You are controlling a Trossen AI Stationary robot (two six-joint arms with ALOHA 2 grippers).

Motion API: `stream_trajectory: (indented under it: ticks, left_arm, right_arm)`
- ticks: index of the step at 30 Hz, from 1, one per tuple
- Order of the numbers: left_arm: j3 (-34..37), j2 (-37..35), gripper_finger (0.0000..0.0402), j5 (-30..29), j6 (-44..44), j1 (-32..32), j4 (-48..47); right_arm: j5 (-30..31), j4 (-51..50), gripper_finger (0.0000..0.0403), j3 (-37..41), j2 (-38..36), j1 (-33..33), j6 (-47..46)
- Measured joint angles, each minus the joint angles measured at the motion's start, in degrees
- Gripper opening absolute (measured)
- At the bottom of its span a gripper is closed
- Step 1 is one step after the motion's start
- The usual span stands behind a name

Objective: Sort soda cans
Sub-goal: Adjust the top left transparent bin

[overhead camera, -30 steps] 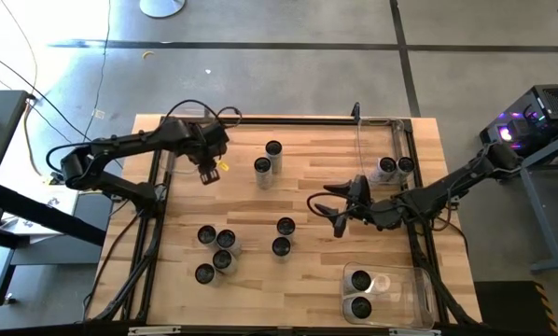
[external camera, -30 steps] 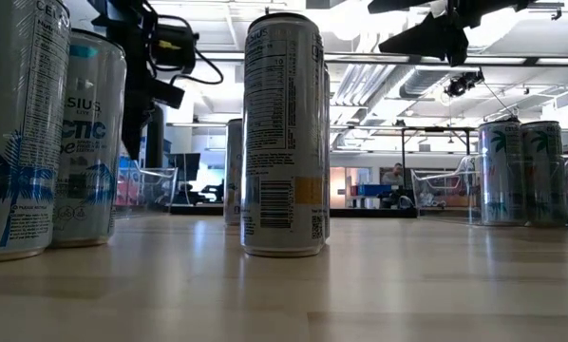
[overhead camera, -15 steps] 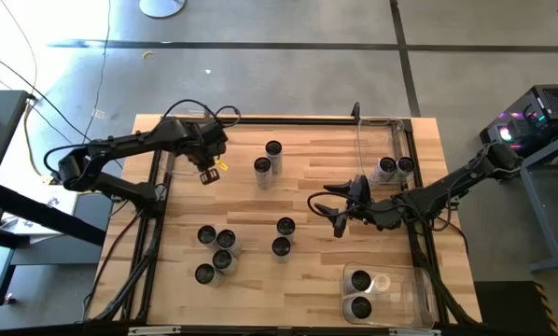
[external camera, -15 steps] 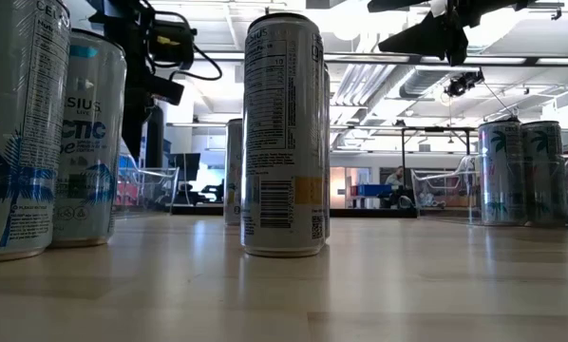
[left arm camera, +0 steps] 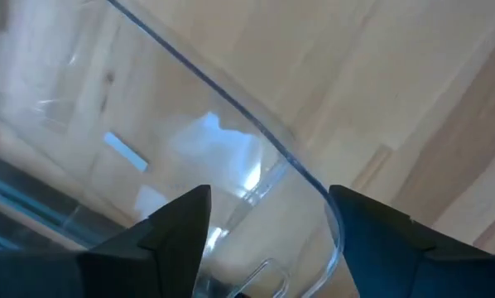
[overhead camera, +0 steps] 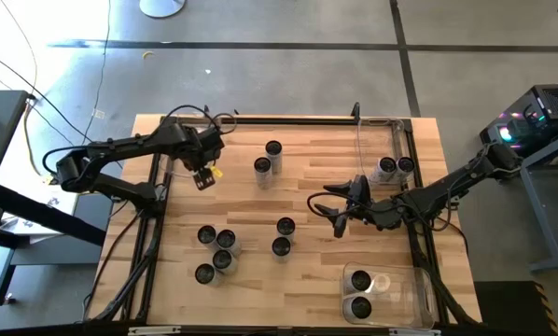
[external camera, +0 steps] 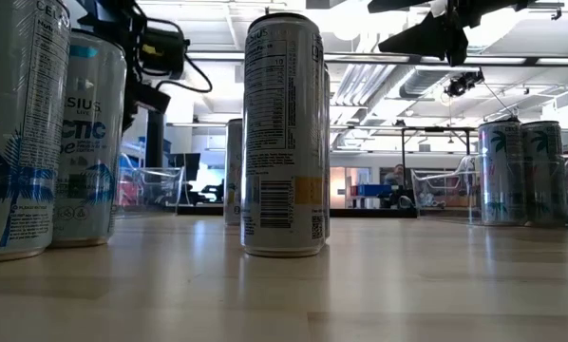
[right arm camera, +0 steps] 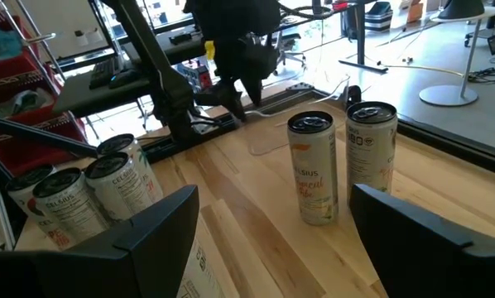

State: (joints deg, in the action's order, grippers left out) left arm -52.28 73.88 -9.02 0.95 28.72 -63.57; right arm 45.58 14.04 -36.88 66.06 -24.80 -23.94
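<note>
L gripper (overhead camera: 202,176) hangs near the table's (overhead camera: 316,280) far-left corner, over a clear plastic bin (left arm camera: 256,165) at the left edge; judging by that, it's at a drop-off spot. Fingers (left arm camera: 177,228) stand apart, nothing between them, only bin wall and wood below. No can visible in that bin.

Soda cans, L to R: cluster of four (overhead camera: 216,252) near the front-left, a pair (overhead camera: 268,159) toward the far edge mid-table, two (overhead camera: 283,237) at centre, two (overhead camera: 394,167) by the right edge in a clear bin, two (overhead camera: 359,293) in the front-right bin (overhead camera: 419,289). Binned ones look sorted; loose ones not yet.

R gripper (overhead camera: 338,217) hovers right of centre, jaws wide, empty, facing the far pair (right arm camera: 343,161); prob. waiting.
</note>
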Motion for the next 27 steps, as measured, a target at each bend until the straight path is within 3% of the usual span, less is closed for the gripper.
stream_trajectory:
  ticks: [7, 17, 27]
  left_arm:
    - [0.1, -0.1, 0.0183, -0.1, -1.2, 0.1, 0.6]
    - [0.1, -0.1, 0.0017, 7.5, -4.0, -0.7, 2.0]
    - [0.1, 0.2, 0.0017, 10.2, -11.4, -1.9, 10.8]
  right_arm:
    - [0.0, 0.0, 0.031, 0.0, 0.0, 0.0, 0.0]
    - [0.0, 1.2, 0.031, 0.0, 0.0, 0.0, 0.0]
    - [-0.6, 2.9, 0.031, 0.0, 0.0, 0.0, 0.3]
